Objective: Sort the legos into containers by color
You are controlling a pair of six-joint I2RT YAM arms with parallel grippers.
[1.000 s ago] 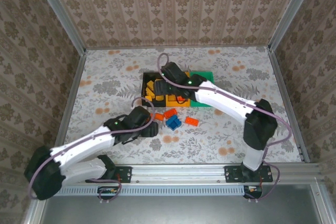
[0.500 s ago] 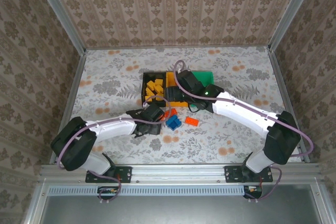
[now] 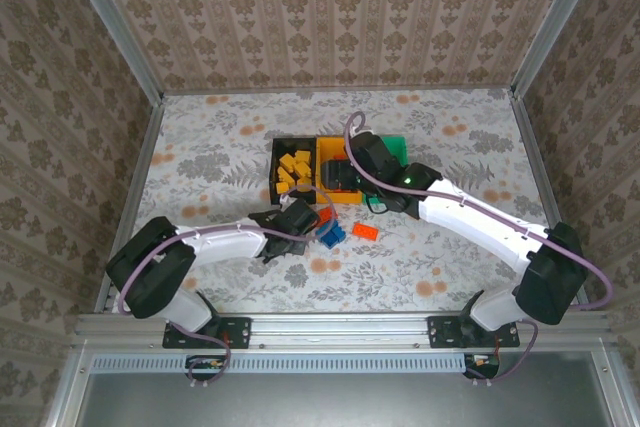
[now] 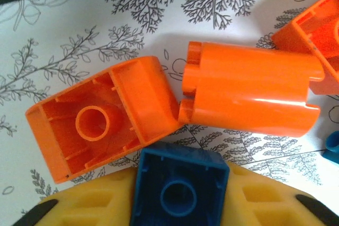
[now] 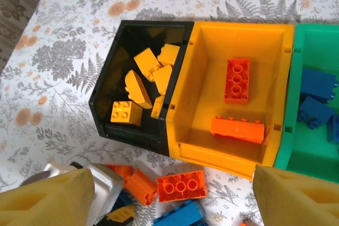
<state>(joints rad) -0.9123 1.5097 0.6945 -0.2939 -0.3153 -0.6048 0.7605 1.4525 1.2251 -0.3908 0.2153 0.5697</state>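
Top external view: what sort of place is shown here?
Likely a robot test cell: an aluminium frame rail edges the floral table, patterned panels wall three sides, and the left arm and right arm are bolted at its near edge.

Loose legos (image 3: 365,231) lie on the table (image 3: 200,157) just before the joined containers (image 5: 204,99), others inside them.

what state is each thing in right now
black bin, holds yellow bricks
orange-yellow bin, holds two red-orange bricks
green bin, holds blue bricks
loose bricks, unsorted on the table
left hand, low over loose bricks, grip unclear
right hand, open, empty, above the bins
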